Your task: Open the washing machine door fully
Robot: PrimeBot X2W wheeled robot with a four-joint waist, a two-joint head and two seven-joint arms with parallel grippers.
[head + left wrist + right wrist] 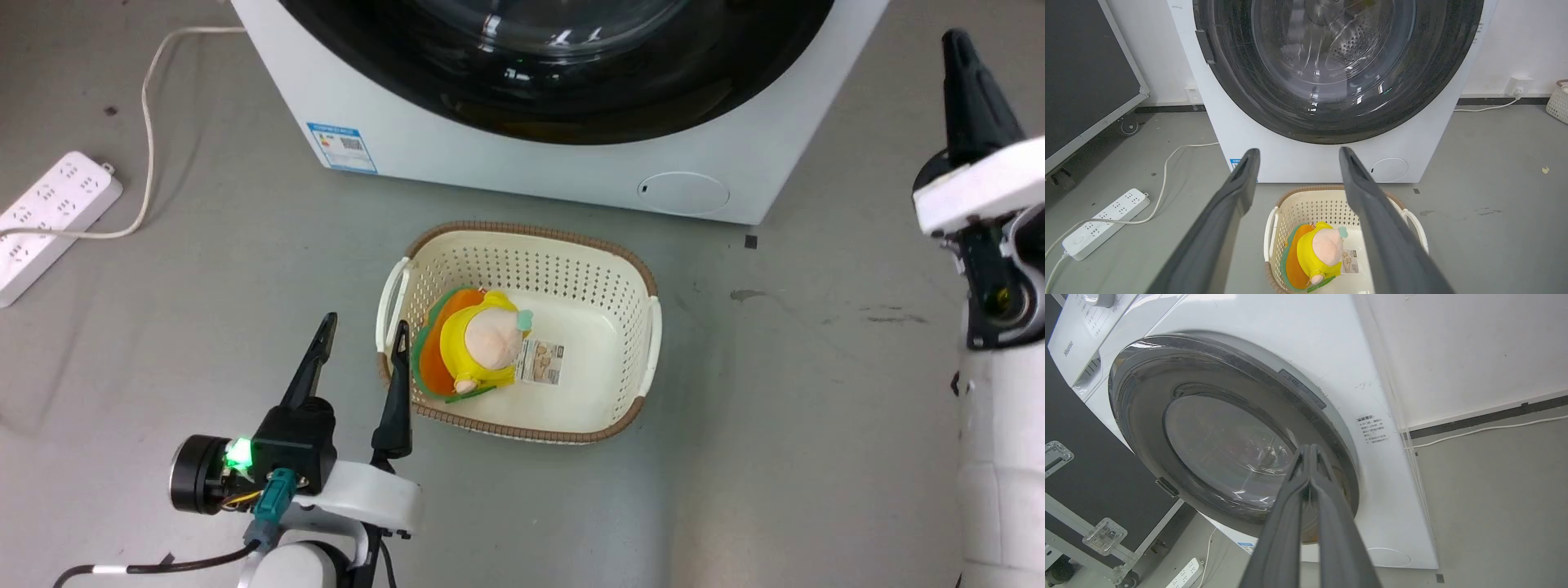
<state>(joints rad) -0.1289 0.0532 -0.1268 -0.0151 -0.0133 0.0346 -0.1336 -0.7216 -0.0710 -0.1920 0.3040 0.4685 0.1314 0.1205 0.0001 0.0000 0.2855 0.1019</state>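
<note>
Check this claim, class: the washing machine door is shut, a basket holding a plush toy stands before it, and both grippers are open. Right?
One error: the right gripper is shut, fingers pressed together, as the right wrist view shows; only the left gripper is open. The washing machine door is shut, and the basket holding the plush toy stands before it.

Head camera: mounted high, pitched steeply down at the floor (pixel 816 384). The front of the washing machine (pixel 490 159) crosses its top edge and the basket (pixel 531 232) lies centre.

Left wrist camera: low, squarely facing the washing machine door (pixel 1337 53) from behind the basket.

Right wrist camera: close, rolled, looking up across the door from the right.

All share the round flap (pixel 683 193).
</note>
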